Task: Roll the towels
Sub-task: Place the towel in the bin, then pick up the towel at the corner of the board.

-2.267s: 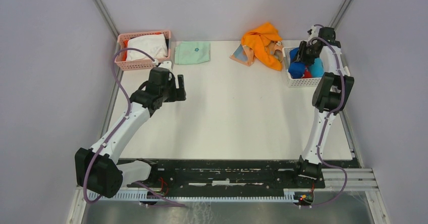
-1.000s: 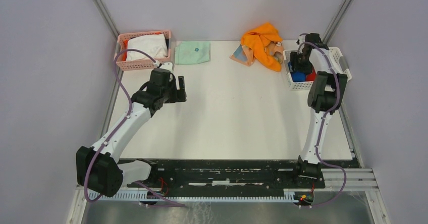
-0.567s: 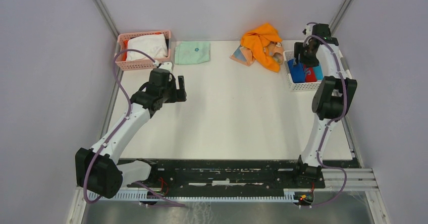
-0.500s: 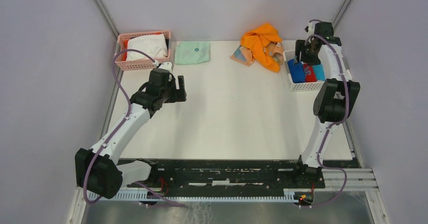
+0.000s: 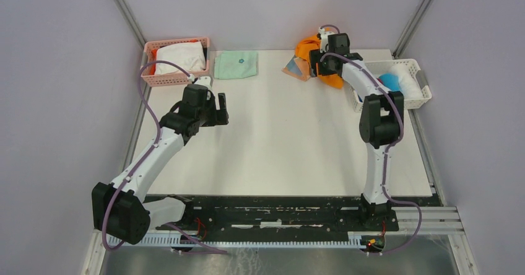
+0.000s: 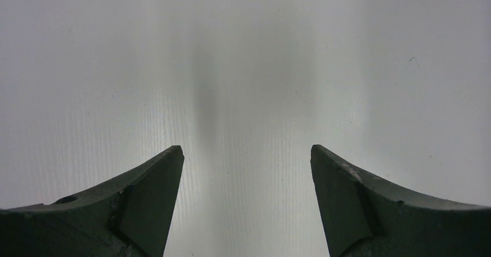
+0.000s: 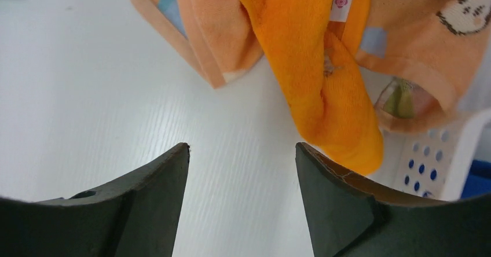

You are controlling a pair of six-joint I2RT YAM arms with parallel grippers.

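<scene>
Our right gripper (image 7: 242, 147) and left gripper (image 6: 247, 148) are both released. The orange towel (image 7: 301, 54) hides part of the peach towel (image 7: 405, 43). Beyond it we see blue cloth (image 7: 479, 176), cut off.

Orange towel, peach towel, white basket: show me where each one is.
orange towel (image 7: 301, 54), right wrist view, on its middle fold.
peach towel (image 7: 220, 37), right wrist view, on its left flap.
white basket (image 7: 439, 158), right wrist view, on its perforated wall.
</scene>
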